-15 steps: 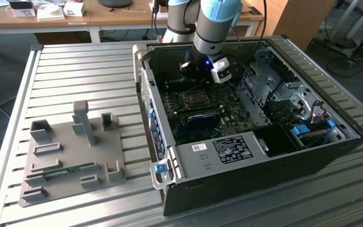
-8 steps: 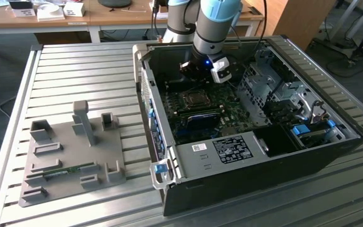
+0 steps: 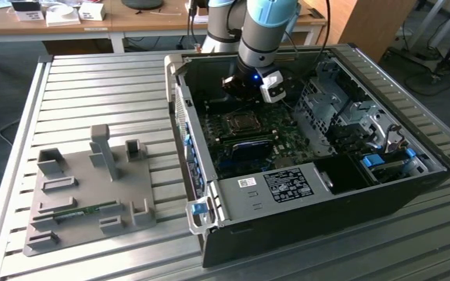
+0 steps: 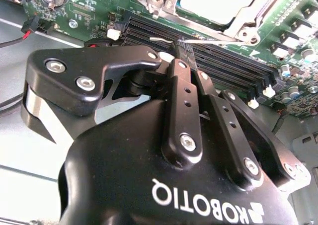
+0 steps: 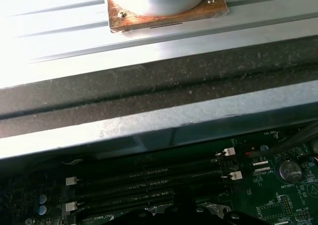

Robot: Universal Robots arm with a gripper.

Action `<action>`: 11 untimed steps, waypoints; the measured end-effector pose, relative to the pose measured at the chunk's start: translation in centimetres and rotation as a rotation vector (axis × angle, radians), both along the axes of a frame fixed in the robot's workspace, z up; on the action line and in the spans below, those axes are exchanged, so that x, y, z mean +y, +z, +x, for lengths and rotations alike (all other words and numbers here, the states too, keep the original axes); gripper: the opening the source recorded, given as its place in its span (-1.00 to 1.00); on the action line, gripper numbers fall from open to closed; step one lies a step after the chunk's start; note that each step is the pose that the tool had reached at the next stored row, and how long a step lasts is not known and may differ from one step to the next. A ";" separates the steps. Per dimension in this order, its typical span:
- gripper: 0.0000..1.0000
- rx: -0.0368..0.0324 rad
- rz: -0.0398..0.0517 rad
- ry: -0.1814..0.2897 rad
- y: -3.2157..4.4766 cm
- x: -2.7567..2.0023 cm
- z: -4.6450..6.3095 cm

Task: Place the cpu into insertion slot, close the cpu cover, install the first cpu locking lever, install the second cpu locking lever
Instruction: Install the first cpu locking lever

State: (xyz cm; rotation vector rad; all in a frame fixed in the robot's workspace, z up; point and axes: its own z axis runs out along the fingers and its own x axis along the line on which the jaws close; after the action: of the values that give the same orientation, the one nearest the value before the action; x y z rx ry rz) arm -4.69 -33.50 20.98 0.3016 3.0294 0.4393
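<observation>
The cpu (image 4: 218, 1) shows its bright silver top inside the insertion slot (image 3: 243, 122) on the green motherboard. The silvery cpu cover (image 4: 211, 30) lies flat around it as a frame. A thin metal locking lever (image 4: 213, 41) runs along the cover's edge, beside the memory slots. My gripper (image 4: 181, 47) has its black fingers (image 4: 183, 101) pressed together, shut, with the tips right at this lever. The lever is not pinched between them. In the exterior view the gripper (image 3: 239, 96) hangs inside the open computer case, just behind the slot.
Long black memory slots (image 4: 233, 71) lie beside the socket, close to the fingertips. The case's metal walls (image 3: 180, 111) and a drive cage (image 3: 342, 111) surround the board. A grey fixture plate (image 3: 92, 193) rests on the slatted table at the exterior view's left.
</observation>
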 end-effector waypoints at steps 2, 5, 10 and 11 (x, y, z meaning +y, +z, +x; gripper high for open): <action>-0.79 0.0000 0.0000 0.000 0.00 0.00 0.0; -0.79 0.0000 0.0001 0.000 -0.03 0.01 0.0; -0.79 -0.0013 0.0000 0.000 -0.46 0.00 0.0; -0.79 -0.0015 0.0000 0.000 -0.56 0.00 0.0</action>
State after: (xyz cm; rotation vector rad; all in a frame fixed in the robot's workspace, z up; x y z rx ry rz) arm -4.70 -33.50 20.42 0.3016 3.0278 0.4392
